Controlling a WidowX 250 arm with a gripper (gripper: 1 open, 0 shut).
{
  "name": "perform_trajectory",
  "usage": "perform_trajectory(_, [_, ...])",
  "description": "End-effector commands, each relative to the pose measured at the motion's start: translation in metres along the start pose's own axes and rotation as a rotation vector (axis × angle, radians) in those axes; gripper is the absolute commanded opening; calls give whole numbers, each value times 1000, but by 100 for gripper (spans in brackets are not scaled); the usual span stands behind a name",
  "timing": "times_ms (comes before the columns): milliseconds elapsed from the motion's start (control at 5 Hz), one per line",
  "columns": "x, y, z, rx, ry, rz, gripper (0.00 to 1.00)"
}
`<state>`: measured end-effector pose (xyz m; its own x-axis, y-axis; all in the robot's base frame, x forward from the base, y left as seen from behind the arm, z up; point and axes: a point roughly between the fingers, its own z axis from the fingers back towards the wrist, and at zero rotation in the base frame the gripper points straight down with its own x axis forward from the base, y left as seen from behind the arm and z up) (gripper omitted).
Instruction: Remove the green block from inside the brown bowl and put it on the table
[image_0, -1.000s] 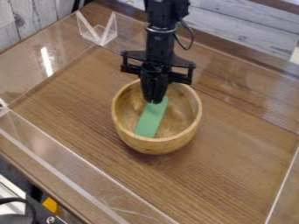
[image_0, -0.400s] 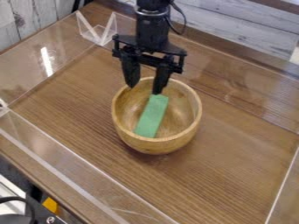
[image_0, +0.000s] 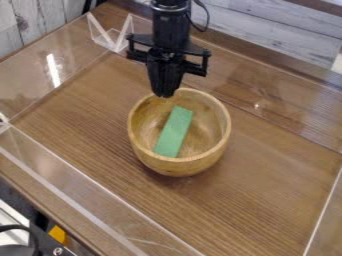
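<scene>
The flat, bright green rectangular block (image_0: 174, 131) lies inside the round, light-brown wooden bowl (image_0: 143, 140), leaning along the inner slope with its long axis running from about one o'clock down to seven o'clock. Its upper end rests near the far wall, its lower end near the bowl's bottom. The bowl sits near the middle of the dark brown wood-grain table (image_0: 80, 95), which has clear acrylic walls at its edges.

The black robot gripper (image_0: 164, 88) hangs pointing straight down above the bowl's rim at roughly twelve o'clock, clear of the block and holding nothing. Its fingers look drawn close together, though whether they meet fully I cannot tell.

The step in hand, as I judge it, is getting a grip on the block. To do that well, the jaws should spread wider than the block's short side, turn so they straddle that narrow width rather than its length, and come down over the upper end, which stands highest and is easiest to reach. The descent should stop before the tips strike the bowl's curved wood. The block looks smooth and thin, so a squeeze that is off-centre may tip or slide it down the slope. The lift should go straight up until the block clears the thick rim.
</scene>
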<state>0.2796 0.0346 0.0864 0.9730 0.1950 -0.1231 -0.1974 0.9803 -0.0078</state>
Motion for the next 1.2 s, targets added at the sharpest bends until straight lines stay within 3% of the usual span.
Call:
perform_trajectory(0, [0,-4,14,-4,-39,-10,100])
perform_trajectory(600, [-12,-19,3,5,-34,-44,100])
perform_trajectory(1000, [-6,-26,-25,11,-27,-30,100])
